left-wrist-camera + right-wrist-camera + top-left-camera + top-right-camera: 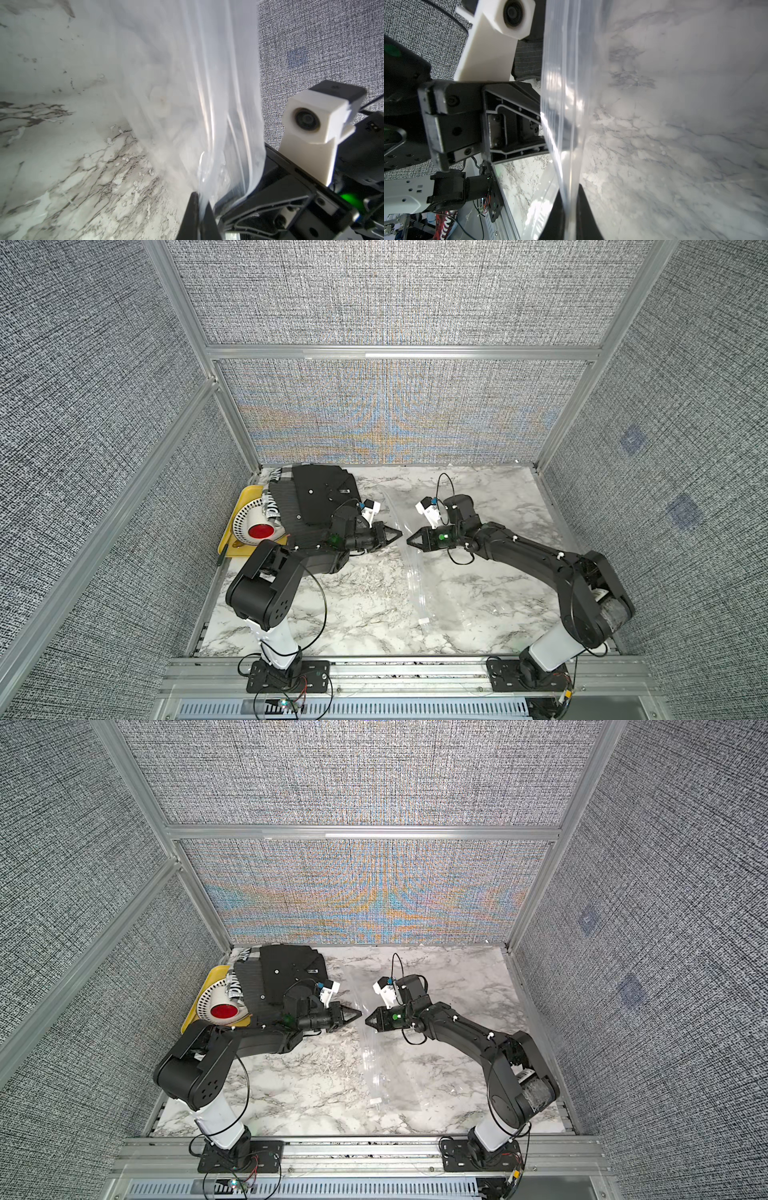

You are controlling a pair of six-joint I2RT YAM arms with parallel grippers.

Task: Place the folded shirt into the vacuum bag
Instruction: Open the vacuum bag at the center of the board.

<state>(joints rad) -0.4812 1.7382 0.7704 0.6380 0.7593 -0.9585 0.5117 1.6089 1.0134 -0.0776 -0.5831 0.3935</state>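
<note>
A: How are the pincers found?

B: The left pincer (397,536) is clenched on the bag (417,585); in the left wrist view, film is seen nipped between its jaws. The right pincer (411,540) is clamped on the bag's edge as well, as is shown in the right wrist view. The two tips are pointed at each other, almost touching, and the lifted film is held between them.

A: And where is the shirt?

B: The shirt (322,497) is laid folded behind the left pincer, beside its wrist and apart from the bag. Nothing is seen inside the bag.

A: How far along is the task judged to be?

B: Only the start is made, it is thought. The bag's edge is gripped from both sides, but the mouth is not yet spread wide. The shirt is untouched. The mouth is to be parted, the shirt picked up and slid in.

A: What is noted of the surface and the room?

B: A smooth marbled table (353,614) is used. The bag's body is spread on it below the right pincer and back toward the arm bases, where a small white clip (424,621) is seen. Behind the left pincer, past the shirt, a yellow tray (242,499) is set, with a white device (257,526) with a red face on it. The cell is closed in by grey woven panels (395,302) held in a metal frame (403,353).
</note>
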